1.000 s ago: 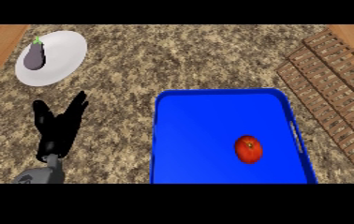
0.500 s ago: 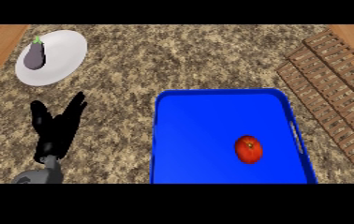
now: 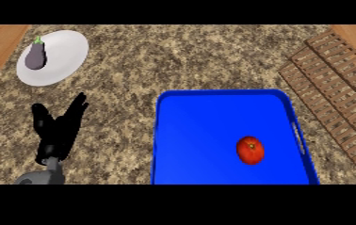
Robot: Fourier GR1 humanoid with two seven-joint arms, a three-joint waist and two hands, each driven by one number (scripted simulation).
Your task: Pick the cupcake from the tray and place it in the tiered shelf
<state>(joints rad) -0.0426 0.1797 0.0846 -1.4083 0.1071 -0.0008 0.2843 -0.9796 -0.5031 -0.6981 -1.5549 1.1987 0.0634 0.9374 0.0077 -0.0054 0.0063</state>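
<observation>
Your left hand [image 3: 59, 130] rests spread at the counter's left edge. The round red tomato-like item [image 3: 250, 149], near the blue plastic tray's [image 3: 201, 125] right edge, looks smooth, likely slippery; cup its sides.

The speckled brown-and-beige granite worktop [image 3: 181, 59] carries a mottled pattern all over. The black left hand [image 3: 57, 131] sits on a grey forearm [image 3: 35, 178]. To the right of the hand, the bright blue rectangular plastic tray [image 3: 201, 144] is one plain colour, and the round red fruit [image 3: 250, 150] on it shows a small greenish spot. Up beyond the hand, the plain white round plate [image 3: 66, 50] bears a dark purple eggplant [image 3: 35, 58] with a green cap. Far right of the hand, the brown slatted wooden tiered shelf [image 3: 327, 85] shows a striped pattern.
</observation>
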